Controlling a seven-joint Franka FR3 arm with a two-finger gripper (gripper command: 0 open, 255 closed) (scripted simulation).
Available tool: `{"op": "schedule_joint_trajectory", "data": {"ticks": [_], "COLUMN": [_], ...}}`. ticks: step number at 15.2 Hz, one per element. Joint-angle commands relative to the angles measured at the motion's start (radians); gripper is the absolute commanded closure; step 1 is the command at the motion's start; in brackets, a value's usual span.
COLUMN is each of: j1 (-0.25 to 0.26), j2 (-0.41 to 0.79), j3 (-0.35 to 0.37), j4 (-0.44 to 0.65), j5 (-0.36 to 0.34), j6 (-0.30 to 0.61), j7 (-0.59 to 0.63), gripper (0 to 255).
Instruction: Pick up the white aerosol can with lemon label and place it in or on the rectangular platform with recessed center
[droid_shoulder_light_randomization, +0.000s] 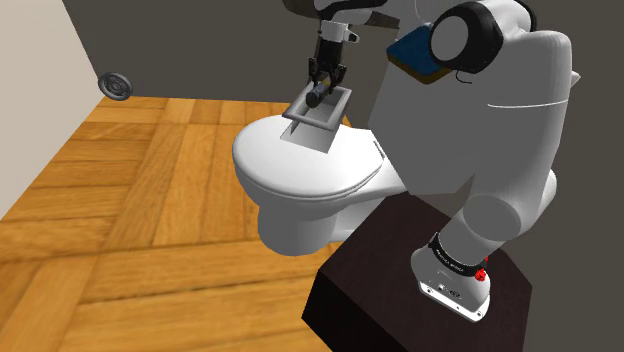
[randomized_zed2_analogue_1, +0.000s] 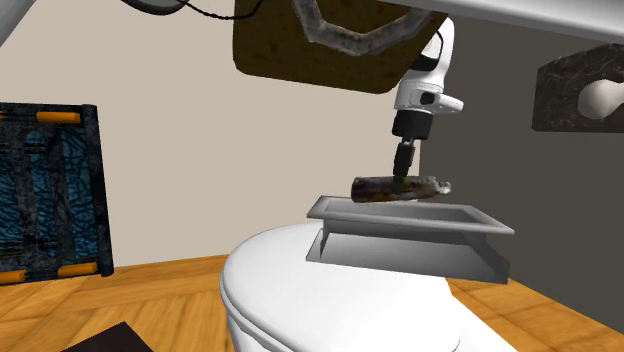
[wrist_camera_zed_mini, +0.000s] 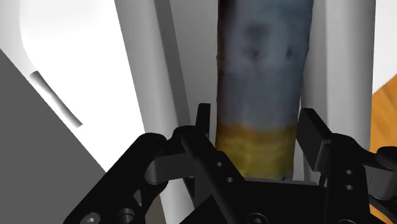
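1. Gripper (droid_shoulder_light_randomization: 322, 92): black, two fingers, pointed down over the tray (droid_shoulder_light_randomization: 312, 122). It was closed on the can, one finger on each side of the body, as seen in the wrist view (wrist_camera_zed_mini: 257, 127).
2. Can (randomized_zed2_analogue_1: 375, 189): held lying level, crosswise between the fingers (wrist_camera_zed_mini: 315, 133), over the tray's recessed centre. Its skin was blue-grey with a yellow band near the gripper in the wrist view (wrist_camera_zed_mini: 264, 63), and dark and mottled brown in the second exterior view. Whether it touched the tray could not be told.
3. Tray (randomized_zed2_analogue_1: 410, 255): grey, rectangular, with a raised rim around a sunken middle. It sat at the rear edge of the toilet lid (droid_shoulder_light_randomization: 310, 180), directly under the gripper (randomized_zed2_analogue_1: 404, 180).
4. Toilet (randomized_zed2_analogue_1: 300, 290): white, with its lid down. It stood on the wooden floor (droid_shoulder_light_randomization: 130, 220) just beside the stand (droid_shoulder_light_randomization: 380, 290).
5. Arm (droid_shoulder_light_randomization: 510, 150): white with dark joints. It rose from the dark stand at the shoulder view's lower right and reached up and left to the tray.
6. Paper roll (randomized_zed2_analogue_1: 603, 97): white, on a dark holder on the wall at the second exterior view's right edge
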Motion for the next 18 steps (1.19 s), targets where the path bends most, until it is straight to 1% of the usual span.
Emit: {"op": "schedule_joint_trajectory", "data": {"ticks": [1,9,10,15,18], "j1": [0.001,0.001,0.001,0.001,-0.011], "j2": [0.009,0.01,0.01,0.01,0.023], "j3": [0.001,0.001,0.001,0.001,-0.001], "j4": [-0.013,-0.018,-0.018,-0.018,0.102], "j5": [0.002,0.003,0.003,0.003,0.001], "j6": [0.02,0.026,0.026,0.026,-0.08], "j7": [-0.002,-0.003,-0.003,-0.003,0.003], "gripper": [255,255,0,0,0]}}
